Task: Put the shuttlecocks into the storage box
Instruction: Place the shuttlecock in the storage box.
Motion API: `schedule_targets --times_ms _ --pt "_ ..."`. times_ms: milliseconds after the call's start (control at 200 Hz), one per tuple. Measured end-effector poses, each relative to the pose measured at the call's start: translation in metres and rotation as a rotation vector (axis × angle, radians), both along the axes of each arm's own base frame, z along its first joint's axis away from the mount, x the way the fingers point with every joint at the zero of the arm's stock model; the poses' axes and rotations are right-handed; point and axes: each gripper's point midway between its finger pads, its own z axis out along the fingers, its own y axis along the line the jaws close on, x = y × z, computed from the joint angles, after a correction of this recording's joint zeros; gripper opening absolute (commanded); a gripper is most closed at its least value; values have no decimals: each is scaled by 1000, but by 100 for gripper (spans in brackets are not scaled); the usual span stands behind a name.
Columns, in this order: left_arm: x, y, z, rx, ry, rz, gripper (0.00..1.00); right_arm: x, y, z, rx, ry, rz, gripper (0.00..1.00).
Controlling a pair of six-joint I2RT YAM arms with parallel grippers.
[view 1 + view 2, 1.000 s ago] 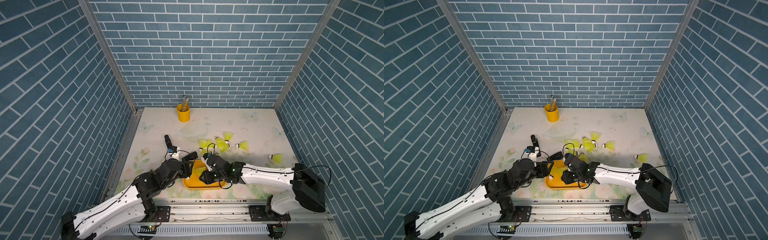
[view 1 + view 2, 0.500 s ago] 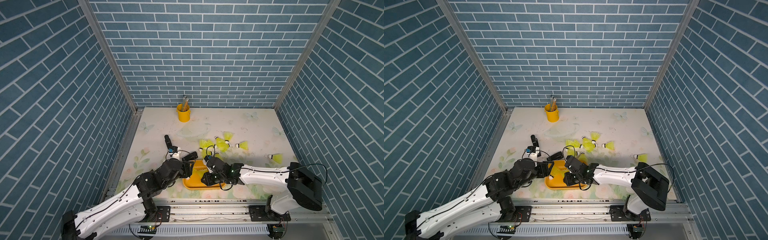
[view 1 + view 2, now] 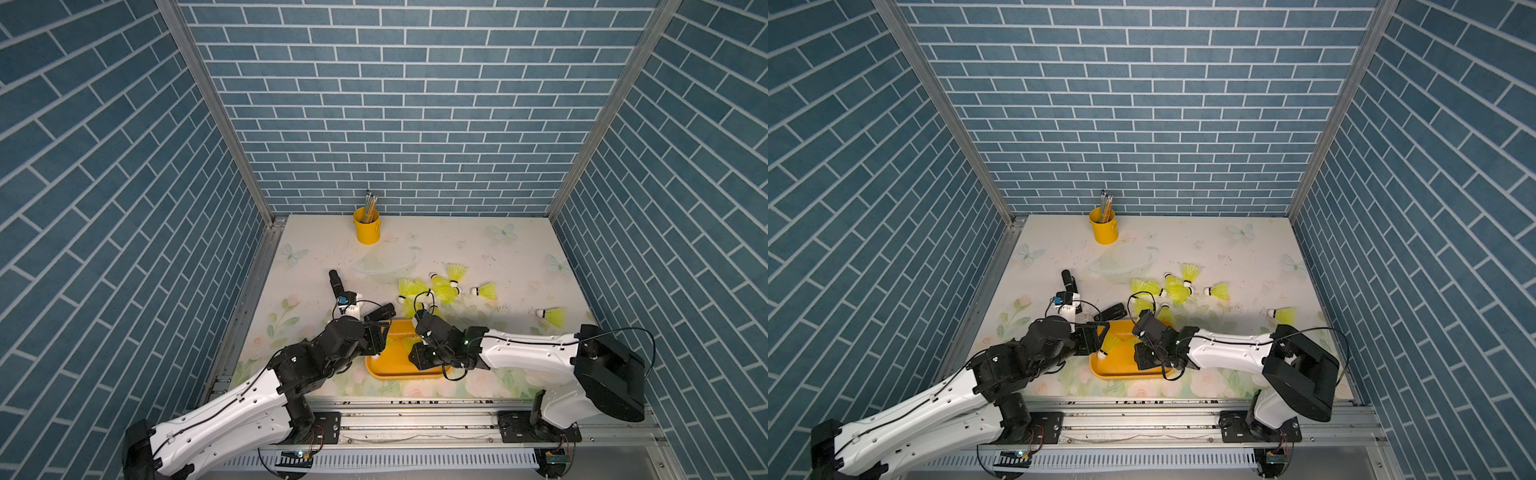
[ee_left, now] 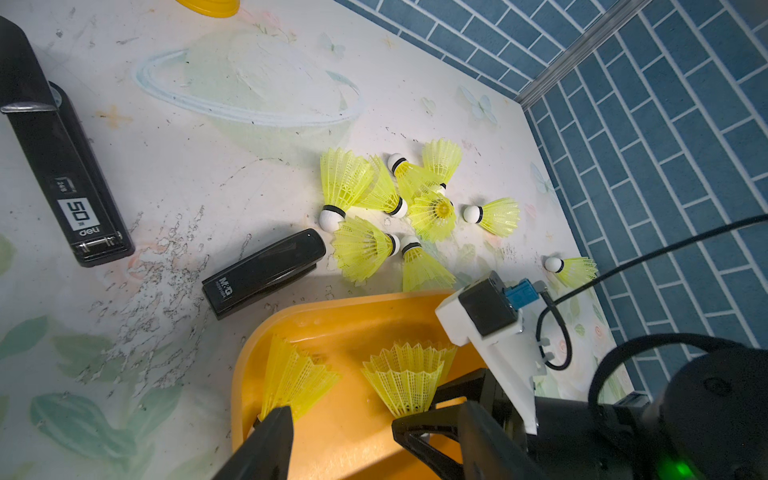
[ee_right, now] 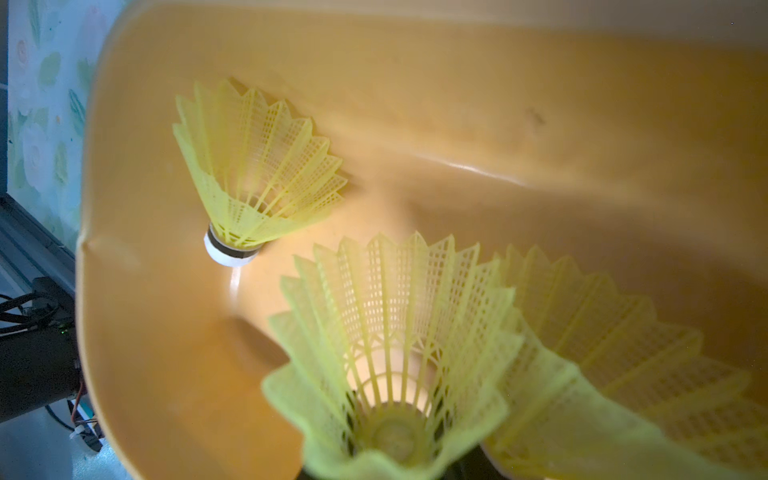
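The orange-yellow storage box (image 3: 390, 372) (image 3: 1113, 372) (image 4: 332, 320) (image 5: 124, 332) sits at the table's front. My right gripper (image 4: 409, 419) reaches down into it, shut on the cork end of a neon shuttlecock (image 5: 390, 332) (image 4: 403, 378); its skirt hides the jaws in the right wrist view. Two more shuttlecocks lie in the box, one free near the left wall (image 5: 253, 174) (image 3: 1108, 345) and one beside the held one (image 5: 602, 353). My left gripper (image 4: 376, 409) hovers open at the box's left edge, holding nothing. Several shuttlecocks (image 3: 432, 289) (image 3: 1167, 289) (image 4: 374, 199) cluster behind the box, with strays (image 3: 550, 316) to the right.
A yellow bucket of pencils (image 3: 366, 230) (image 3: 1104, 232) stands at the back wall. Two black staplers lie left of the cluster, a long one (image 4: 66, 187) (image 3: 334, 282) and a short one (image 4: 266, 270) (image 3: 380, 311) just behind the box. Blue brick walls close in three sides.
The right arm has shifted slightly right and lower over the box, still holding its shuttlecock. The left arm has not visibly moved.
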Motion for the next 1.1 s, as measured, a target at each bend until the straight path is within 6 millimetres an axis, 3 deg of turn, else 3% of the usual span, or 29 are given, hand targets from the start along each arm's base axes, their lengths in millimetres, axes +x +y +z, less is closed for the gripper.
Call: schedule_targets --times_ms 415,770,1100 --pt "1 -4 1 -8 -2 -6 69 2 -11 -19 -76 31 -69 34" --pt "2 -6 1 -9 -6 -12 69 6 -16 -21 -101 21 -105 43" --pt "3 -8 2 -16 -9 -15 69 9 -14 -19 -94 19 -124 42"
